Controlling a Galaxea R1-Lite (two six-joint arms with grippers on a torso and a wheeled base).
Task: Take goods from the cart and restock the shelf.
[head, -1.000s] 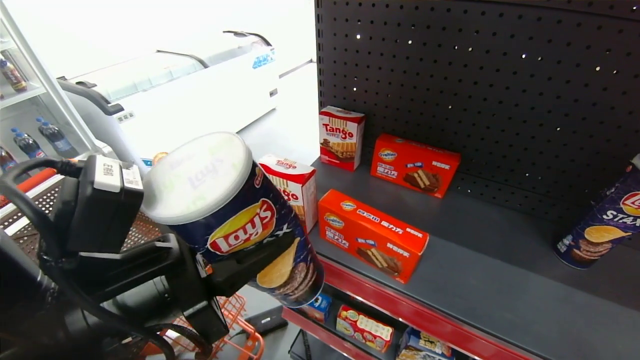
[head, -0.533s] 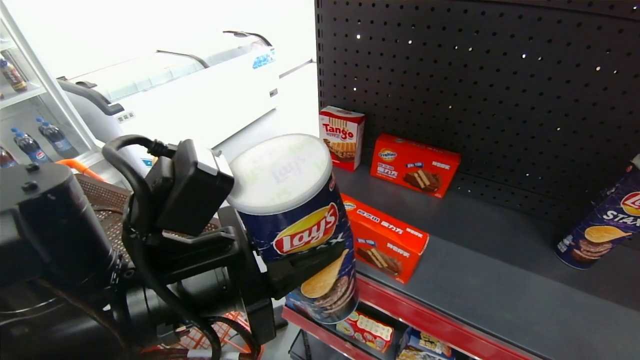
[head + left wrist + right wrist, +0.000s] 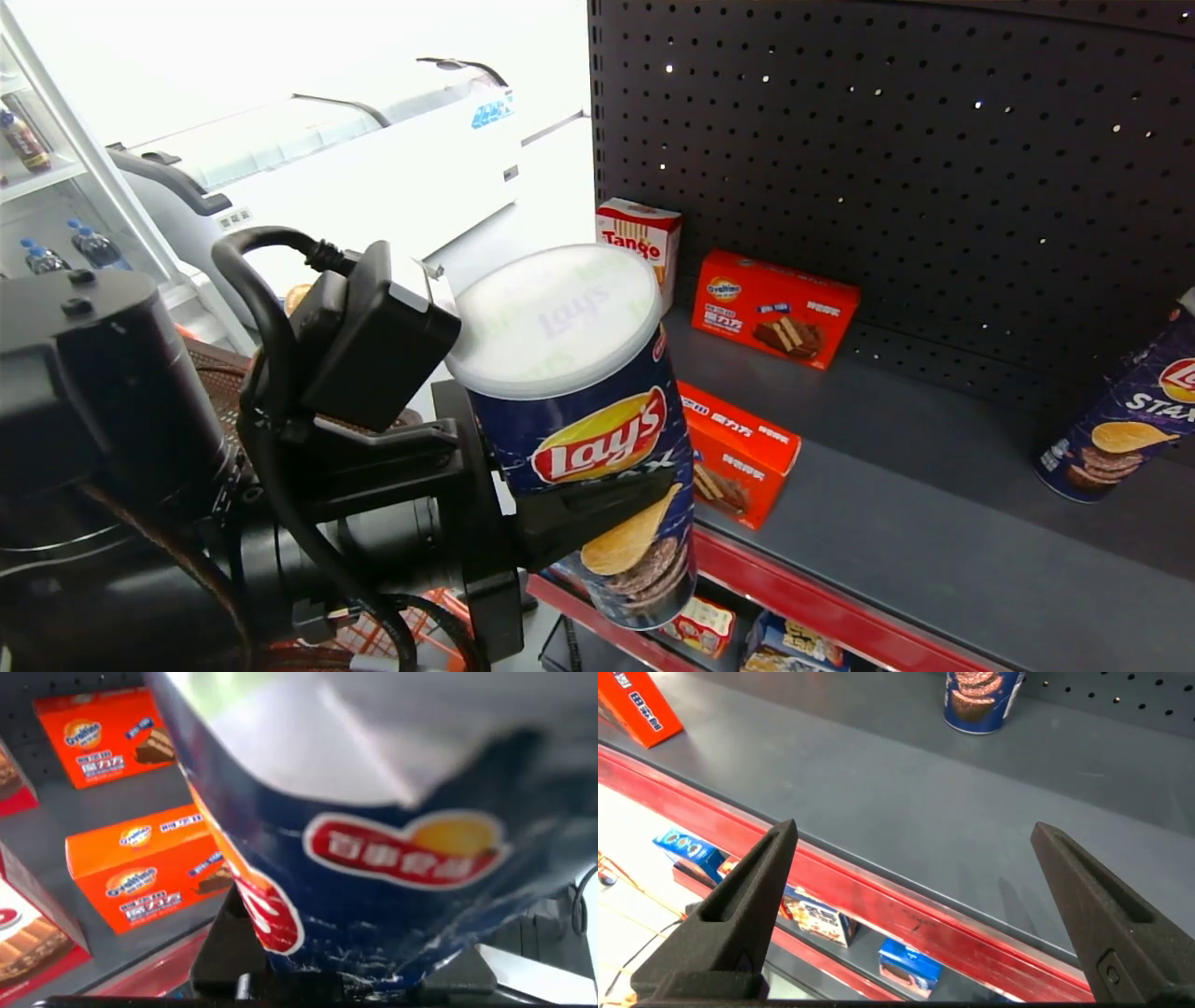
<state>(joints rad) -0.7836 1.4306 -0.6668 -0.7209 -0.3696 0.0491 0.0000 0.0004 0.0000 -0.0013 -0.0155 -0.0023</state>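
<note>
My left gripper [image 3: 588, 499] is shut on a dark blue chip can [image 3: 574, 411] with a white lid. It holds the can tilted in front of the shelf's left end, above the red front edge. In the left wrist view the can [image 3: 392, 831] looms very close. A second blue chip can [image 3: 1125, 415] stands at the right of the grey shelf [image 3: 934, 523], near the pegboard. My right gripper [image 3: 910, 835] is open over the shelf's front edge, with that can [image 3: 980, 695] farther back.
Two orange boxes [image 3: 775, 308] [image 3: 742, 453] and a wafer box [image 3: 644, 238] sit on the shelf's left part. A black pegboard [image 3: 887, 140] backs the shelf. Packaged goods [image 3: 700, 625] fill the lower shelf. A white chest freezer [image 3: 355, 177] stands at left.
My left arm has carried the chip can rightward toward the shelf. The can now hides the nearer wafer box and part of the near orange box.
</note>
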